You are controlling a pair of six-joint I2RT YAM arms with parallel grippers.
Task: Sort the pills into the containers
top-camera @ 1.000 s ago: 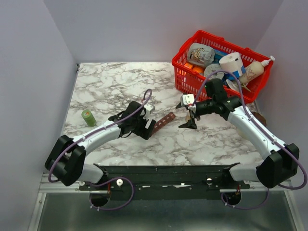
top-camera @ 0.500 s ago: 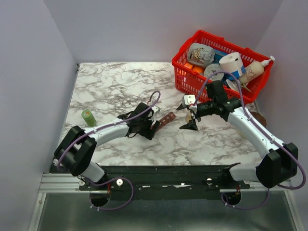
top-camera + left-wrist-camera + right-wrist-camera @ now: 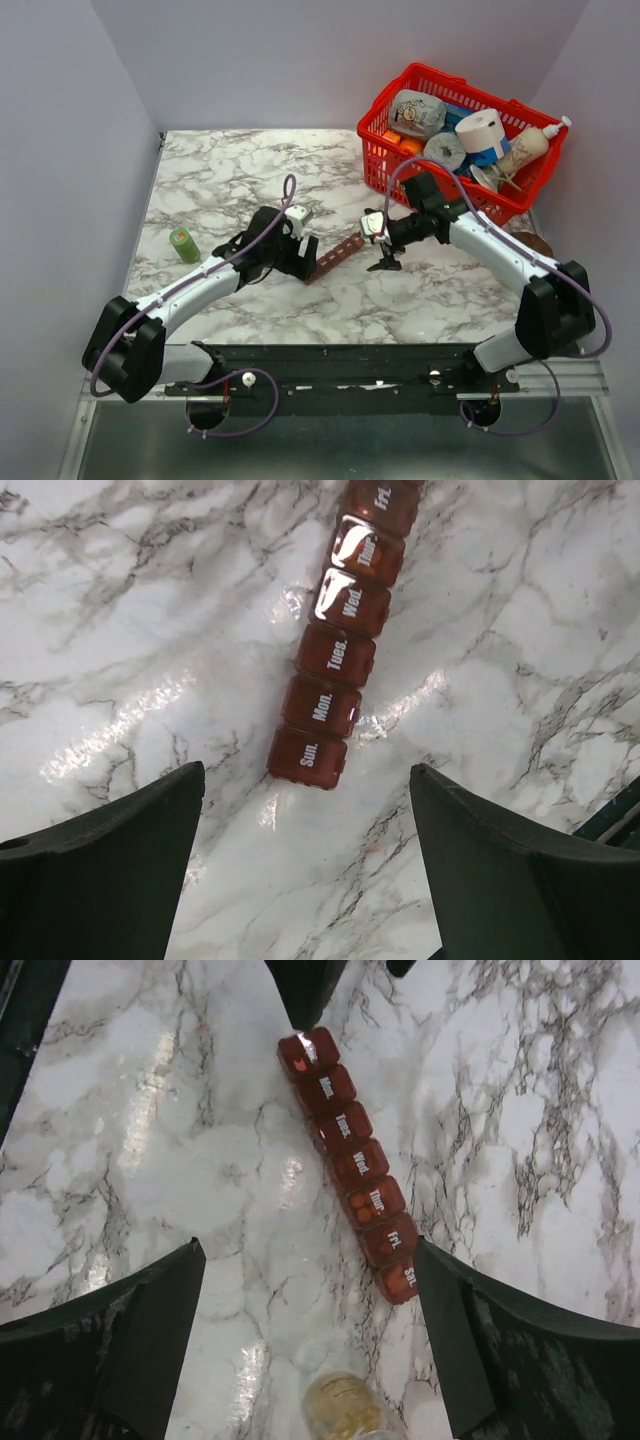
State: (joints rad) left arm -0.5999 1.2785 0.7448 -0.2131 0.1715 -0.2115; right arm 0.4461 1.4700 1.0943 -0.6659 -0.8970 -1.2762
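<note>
— How many of each, then?

— One pill-organiser strip (image 3: 335, 259), reddish-brown, with seven cells in a row. The right wrist view reads Sun. through Sat.; the left wrist view shows only six, Sun. to Fri. There is also one red basket (image 3: 385, 165) at the far right, crammed with goods, one green cylinder (image 3: 184, 244) at the left, and one small jar (image 3: 345, 1407) with yellowish contents just near the strip's Sat. end.

— Where does the strip lie?

— Flat on the marble table (image 3: 230, 180), about mid-table. It runs slantwise from near-left to far-right, between the two grippers.

— And the arms?

— Two. The left arm stretches from its near-left base toward the centre, and the left gripper (image 3: 303, 262) points down at the Sun. end. Its fingers are spread wide and hold nothing. The right arm bends at the elbow, forearm reaching leftward, and the right gripper (image 3: 384, 258) hangs by the Sat. end with its fingers also wide apart. One finger is just beside that last cell; it hovers above, not touching.
</note>
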